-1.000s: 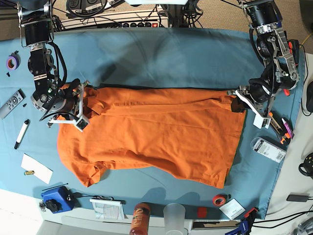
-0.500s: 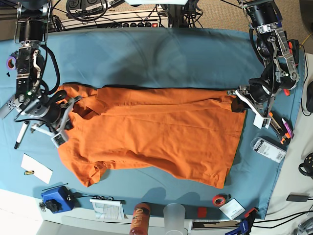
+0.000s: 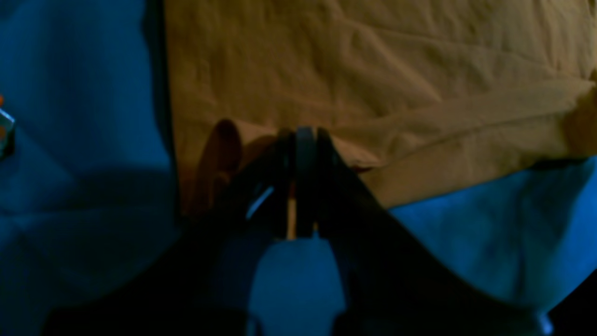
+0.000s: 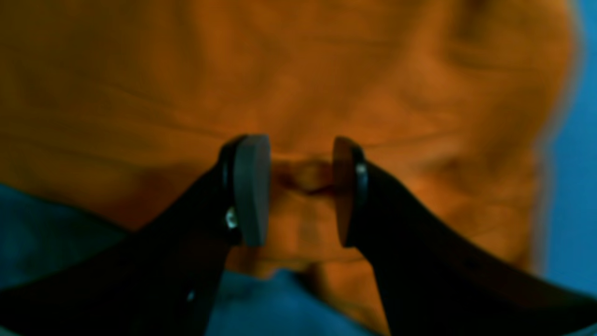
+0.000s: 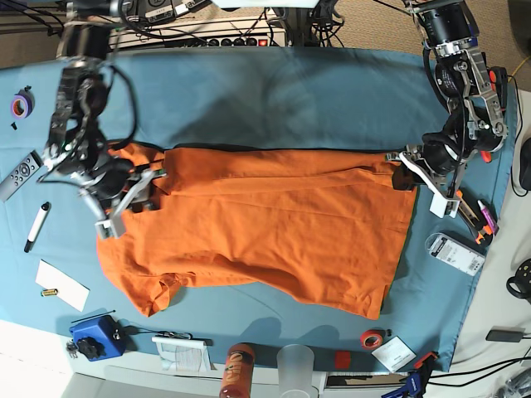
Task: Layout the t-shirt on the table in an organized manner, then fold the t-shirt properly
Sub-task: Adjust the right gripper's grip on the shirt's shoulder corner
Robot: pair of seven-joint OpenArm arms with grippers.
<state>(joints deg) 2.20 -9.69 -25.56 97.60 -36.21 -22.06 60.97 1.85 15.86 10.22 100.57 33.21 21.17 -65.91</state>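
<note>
The orange t-shirt [image 5: 265, 224] lies spread across the blue table [image 5: 274, 99], long side left to right, with a bunched sleeve at the lower left. My left gripper [image 5: 404, 174] is at the shirt's upper right corner, shut on a thin fold of cloth; the left wrist view shows its jaws [image 3: 298, 137] pressed together on the shirt's [image 3: 373, 70] edge. My right gripper [image 5: 131, 199] hovers over the shirt's upper left part. In the right wrist view it [image 4: 301, 186] stands open, with wrinkled shirt cloth [image 4: 298, 70] below and nothing held between its fingers [image 4: 252, 186].
A remote [image 5: 18, 172], a marker [image 5: 37, 225] and purple tape [image 5: 21, 104] lie at the table's left edge. Along the front edge are a paper note [image 5: 62, 284], a blue box [image 5: 95, 336], a can [image 5: 239, 369], a cup [image 5: 297, 365] and a red tape roll [image 5: 373, 337]. Small tools [image 5: 455, 253] sit at the right.
My right gripper moved leftward, then back over the shirt's upper left part, and has opened. The left gripper has kept its grip and place.
</note>
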